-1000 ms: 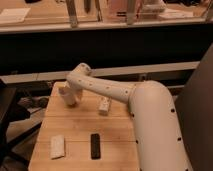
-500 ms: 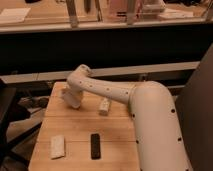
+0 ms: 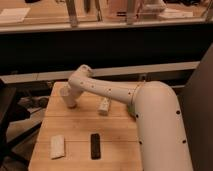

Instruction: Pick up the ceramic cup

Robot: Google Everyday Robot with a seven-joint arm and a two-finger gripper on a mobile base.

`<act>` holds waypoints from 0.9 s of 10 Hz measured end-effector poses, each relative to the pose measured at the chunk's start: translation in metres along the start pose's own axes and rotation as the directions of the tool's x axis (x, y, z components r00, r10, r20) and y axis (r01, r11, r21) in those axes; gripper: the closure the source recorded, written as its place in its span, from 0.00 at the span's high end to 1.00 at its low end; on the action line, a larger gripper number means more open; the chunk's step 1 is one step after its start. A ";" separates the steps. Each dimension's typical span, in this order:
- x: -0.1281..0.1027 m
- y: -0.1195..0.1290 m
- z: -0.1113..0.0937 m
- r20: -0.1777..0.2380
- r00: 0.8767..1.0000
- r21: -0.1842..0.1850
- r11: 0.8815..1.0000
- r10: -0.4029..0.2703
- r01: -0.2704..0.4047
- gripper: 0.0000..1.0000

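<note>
- The ceramic cup [image 3: 68, 98] is hard to pick out: there's a pale, whitish shape at the far left of the wooden table [image 3: 80, 131], right under the end of the arm, and that looks like it. Its lower part shows; the top shows too, just left of the arm.
- The gripper [image 3: 67, 94] is down at that same spot, at the tip of the arm, near the table's back-left corner. It blends into the cup, so honestly I can't tell whether its fingers are spread, pressed together or pinching the cup.
- The white robot arm [image 3: 107, 92] reaches in from the right, bends at an elbow joint high over the table's back edge, then drops down to the left toward the cup.
- Just right of the cup, under the forearm, a small whitish upright object [image 3: 104, 106] stands on the table, apart from the cup.
- Closer to the front of the table: a flat pale rectangular item [image 3: 58, 146] on the left and a flat black rectangular one [image 3: 95, 146] beside it, not touching.
- The arm's big rounded white base section [image 3: 160, 130] fills the right side.
- Behind the table runs a dark counter front [image 3: 107, 50] with a lit shelf above it.
</note>
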 end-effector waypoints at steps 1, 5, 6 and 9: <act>0.002 0.001 -0.004 -0.005 1.000 0.000 1.000 -0.002 0.002 0.07; 0.004 -0.004 -0.022 -0.011 1.000 0.007 1.000 -0.013 0.013 0.02; 0.006 -0.003 -0.025 -0.014 1.000 0.008 1.000 -0.015 0.015 0.02; 0.009 -0.006 -0.038 -0.014 1.000 0.018 1.000 -0.017 0.017 0.02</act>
